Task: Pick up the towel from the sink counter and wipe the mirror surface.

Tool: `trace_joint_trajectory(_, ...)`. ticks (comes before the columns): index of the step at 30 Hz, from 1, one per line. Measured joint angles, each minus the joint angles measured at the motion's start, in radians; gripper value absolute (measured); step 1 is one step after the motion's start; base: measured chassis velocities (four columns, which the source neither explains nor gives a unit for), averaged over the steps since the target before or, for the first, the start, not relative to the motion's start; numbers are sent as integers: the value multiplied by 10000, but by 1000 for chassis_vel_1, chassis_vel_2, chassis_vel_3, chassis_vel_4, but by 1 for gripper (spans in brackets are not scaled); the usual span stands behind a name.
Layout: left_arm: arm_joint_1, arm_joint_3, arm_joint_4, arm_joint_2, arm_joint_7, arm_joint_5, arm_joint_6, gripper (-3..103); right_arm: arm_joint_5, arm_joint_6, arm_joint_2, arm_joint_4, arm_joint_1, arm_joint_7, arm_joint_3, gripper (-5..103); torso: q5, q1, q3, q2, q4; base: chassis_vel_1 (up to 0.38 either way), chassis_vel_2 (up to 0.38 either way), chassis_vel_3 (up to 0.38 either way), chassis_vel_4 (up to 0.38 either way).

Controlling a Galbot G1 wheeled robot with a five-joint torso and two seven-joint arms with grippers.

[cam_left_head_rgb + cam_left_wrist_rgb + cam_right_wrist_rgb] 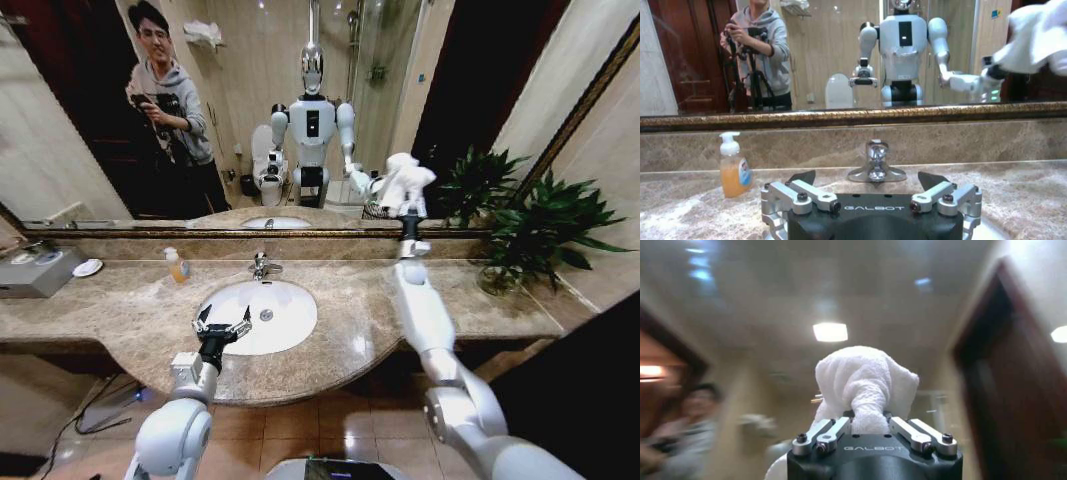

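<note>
My right gripper [410, 212] is raised against the mirror [250, 100] to the right of the basin, shut on the white towel [408, 184]. From the right wrist, the bunched towel [863, 382] sticks out between the closed fingers of that gripper [867, 427], pressed toward the glass. In the left wrist view the towel [1037, 40] shows at the mirror [827, 50]. My left gripper [222, 328] hangs open over the front of the white basin [285, 300] in the sink counter [130, 320]; its open fingers [870, 192] face the chrome faucet [875, 167].
A soap pump bottle [177, 266] stands left of the faucet [261, 266]. A grey tissue box [35, 270] and small white dish [87, 267] sit at the counter's far left. A potted plant [545, 230] fills the right corner.
</note>
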Motion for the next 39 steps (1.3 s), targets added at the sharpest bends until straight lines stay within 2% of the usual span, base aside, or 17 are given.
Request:
trace_joint_trajectory(2,0,0,0,0,0,0,0,100,-91,16,159,3,-74,-251,-45,15,-1,0,0,0,-2,0,0,0,0)
trace_joint_trajectory(4,-1,0,0,0,0,0,0,100,-498,36,655,-28,-223,-1108,-54,15,0,-1,-1,0,2,0,0,0,0)
trace_joint_trajectory(5,0,0,0,0,0,0,0,100,-493,4,735,-50,-277,-1653,-62,15,-1,-1,-1,0,3,0,0,0,0)
trace_joint_trajectory(6,0,0,0,0,0,0,0,100,-493,4,735,-50,-277,-1653,-62,15,-1,-1,-1,0,3,0,0,0,0)
trace_joint_trajectory(8,0,0,0,0,0,0,0,100,-307,-143,752,-99,-314,-2709,-183,15,-2,0,0,0,-6,0,0,0,0)
trace_joint_trajectory(12,0,0,0,0,0,1,0,100,-229,-280,752,-239,-191,-3112,-252,15,-1,0,0,0,-8,0,0,0,0)
trace_joint_trajectory(15,0,0,0,0,0,0,0,100,-384,-417,755,-270,25,-2572,-130,15,-2,0,0,0,-4,0,0,0,0)
trace_joint_trajectory(18,-1,0,0,0,0,0,0,100,-761,-510,740,-235,235,-1070,102,15,3,0,0,0,-6,0,0,0,0)
trace_joint_trajectory(19,-1,0,0,0,0,0,0,100,-1032,-510,631,-199,312,-179,170,15,2,0,0,0,1,0,0,0,0)
trace_joint_trajectory(20,-1,0,0,0,0,0,0,100,-1032,-510,631,-199,312,-179,170,15,2,0,0,0,1,0,0,0,0)
trace_joint_trajectory(22,0,0,0,0,0,0,0,100,-1415,-510,357,-159,442,1507,354,15,2,0,0,0,-10,0,0,0,0)
trace_joint_trajectory(23,0,0,0,0,0,1,0,100,-1427,-509,258,-158,495,2006,388,15,4,0,0,0,-9,0,0,0,0)
trace_joint_trajectory(24,0,0,0,0,0,1,0,100,-1427,-509,258,-158,495,2006,388,15,4,0,0,0,-9,0,0,0,0)
trace_joint_trajectory(26,0,0,0,0,0,0,0,100,-1325,-460,51,-229,682,3126,465,15,2,0,0,1,-12,0,0,0,0)
trace_joint_trajectory(30,-1,0,0,0,0,0,0,100,-1229,-350,56,-378,756,3426,491,15,1,0,0,0,-9,0,0,0,0)
trace_joint_trajectory(37,1,0,0,0,0,0,0,100,-1450,-134,748,-523,359,1896,-66,15,-1,-1,0,0,5,0,0,0,0)
trace_joint_trajectory(39,0,0,0,0,0,0,0,100,-1568,-127,757,-543,318,1763,-86,15,-1,-1,0,0,2,0,0,0,0)
